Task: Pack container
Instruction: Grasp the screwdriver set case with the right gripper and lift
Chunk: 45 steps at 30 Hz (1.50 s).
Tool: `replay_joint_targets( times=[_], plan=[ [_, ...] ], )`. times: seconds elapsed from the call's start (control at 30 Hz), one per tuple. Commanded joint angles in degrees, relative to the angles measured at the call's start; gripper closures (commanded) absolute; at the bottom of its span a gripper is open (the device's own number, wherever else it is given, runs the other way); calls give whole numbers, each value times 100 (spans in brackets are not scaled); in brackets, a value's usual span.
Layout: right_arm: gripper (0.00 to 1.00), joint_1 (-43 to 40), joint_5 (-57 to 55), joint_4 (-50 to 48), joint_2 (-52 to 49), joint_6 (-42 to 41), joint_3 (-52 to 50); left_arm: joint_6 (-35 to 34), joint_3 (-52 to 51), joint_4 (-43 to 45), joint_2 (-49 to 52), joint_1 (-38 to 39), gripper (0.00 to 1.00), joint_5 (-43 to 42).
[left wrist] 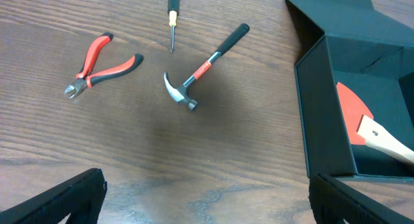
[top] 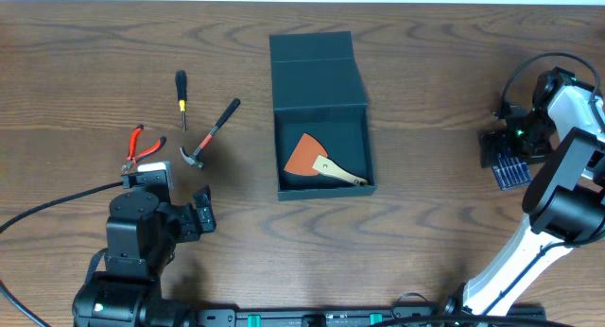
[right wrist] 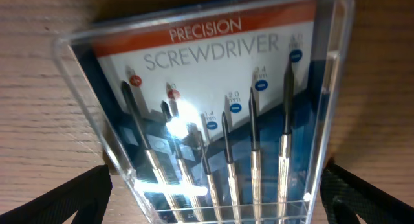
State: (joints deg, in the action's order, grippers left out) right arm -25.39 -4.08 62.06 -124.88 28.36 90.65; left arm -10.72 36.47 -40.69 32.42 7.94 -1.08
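**A:** Where is the container to be found, and what is held in it?

**B:** The container (top: 317, 81) is seen at the middle of the tabletop (top: 425, 62), with its flap lid folded back. An orange scraper (top: 312, 159) with a pale handle is laid inside. A hammer (top: 210, 133), pliers (top: 144, 146) and a screwdriver (top: 181, 95) are left out on the wood to its left.

**A:** How are the fingers set?

**B:** The left fingers (left wrist: 58, 198) are spread wide and nothing is held. They are kept high near the hammer, short of it. The right fingers (right wrist: 65, 198) are also spread wide, one on each side of a clear screwdriver case (right wrist: 213, 114), well apart from the container. Whether its edges are touched cannot be made out.

**A:** What could go wrong from here?

**B:** The case is smooth, hard plastic. If it is gripped near one end or off-centre, it may be pivoted or squeezed out sideways. If it is carried low, the container's near wall may be struck and the box shoved. The hammer is head-heavy, so a grip taken far up the handle may let it swing down. The scraper already takes up much of the floor, so a tool dropped across it could be left propped on the rim, and the lid could be kept from closing.
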Motion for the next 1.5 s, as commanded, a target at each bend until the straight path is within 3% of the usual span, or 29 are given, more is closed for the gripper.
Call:
replay_joint_targets(
  times=[0.0, 0.37, 0.87, 1.47],
  plan=[
    [5, -81, -125, -2, -50, -44, -87, -57, 107, 2, 7, 17, 1, 70],
    [7, -81, -332, -52, -50, -50, -90, -57, 105, 2, 7, 17, 1, 70],
    [34, -79, -144, -61, -50, -50, -90, -57, 107, 2, 7, 17, 1, 70],
    [46, -79, -146, -79, -50, -264, -90, -57, 107, 2, 7, 17, 1, 70]
  ],
)
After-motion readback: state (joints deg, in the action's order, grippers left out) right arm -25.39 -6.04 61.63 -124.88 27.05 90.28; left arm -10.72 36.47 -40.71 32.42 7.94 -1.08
